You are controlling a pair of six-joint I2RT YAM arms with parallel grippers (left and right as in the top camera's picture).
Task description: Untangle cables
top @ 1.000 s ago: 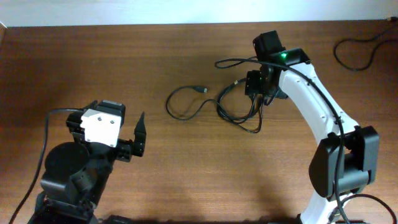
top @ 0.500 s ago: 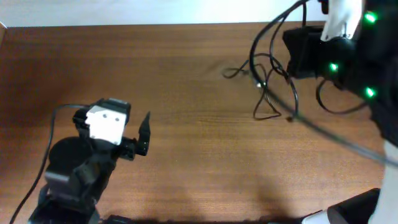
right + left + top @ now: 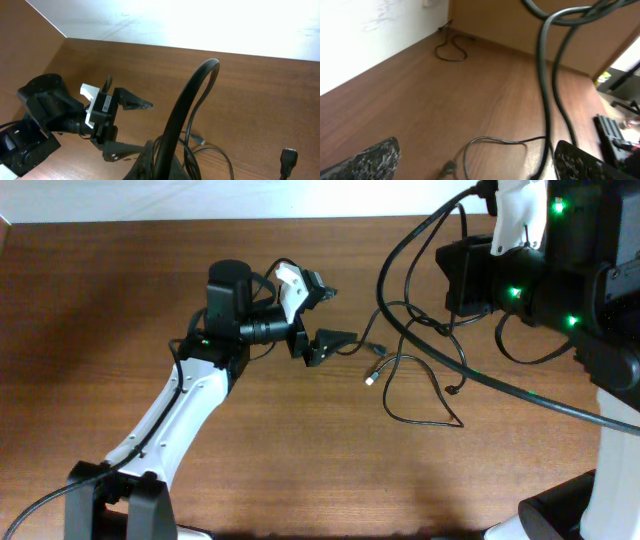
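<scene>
The cables (image 3: pixel 425 375) are thin black cords. They rise from the table toward my raised right arm (image 3: pixel 480 270), and a small plug (image 3: pixel 372 377) lies at their left end. In the right wrist view my right gripper (image 3: pixel 167 167) is shut on the cables (image 3: pixel 202 147), whose strands trail down to a plug (image 3: pixel 197 137). My left gripper (image 3: pixel 338 315) stands open just left of the bundle. In its wrist view one thin cable loop (image 3: pixel 495 142) and a plug (image 3: pixel 449 167) lie on the table between its fingers, with my left gripper (image 3: pixel 475 165) touching neither.
The held cables hang in front of the left wrist camera and arc up before the right one (image 3: pixel 192 95). Another thin cord (image 3: pixel 451 50) lies coiled at the table's far edge by the white wall. A loose plug (image 3: pixel 289 157) lies at the right.
My left arm has swung from the near-left corner out to the middle, beside the cables. My right gripper has shut on the cables and risen, dragging the bundle to the right.
</scene>
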